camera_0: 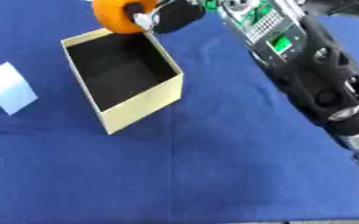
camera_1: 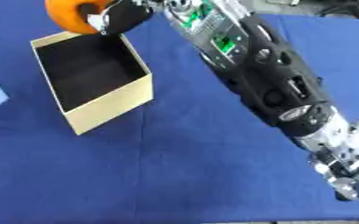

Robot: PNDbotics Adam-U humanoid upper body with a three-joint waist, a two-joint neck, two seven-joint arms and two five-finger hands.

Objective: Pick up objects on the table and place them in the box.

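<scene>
An open cardboard box [camera_0: 140, 103] with a dark, bare inside stands on the blue cloth at upper left. My right arm reaches in from the lower right across the table. Its hand [camera_0: 167, 15] is at the top edge, just above the box's far corner, with fingers curled round a round orange object [camera_0: 115, 15]. The orange object hangs over the box's far rim. A pale blue-white flat block [camera_0: 8, 87] lies on the cloth left of the box. My left hand shows in neither view.
The blue cloth [camera_0: 213, 175] covers the whole table, with open room in front of and right of the box. My black forearm [camera_1: 267, 83] crosses the right side. The table's front edge [camera_0: 251, 221] runs along the bottom.
</scene>
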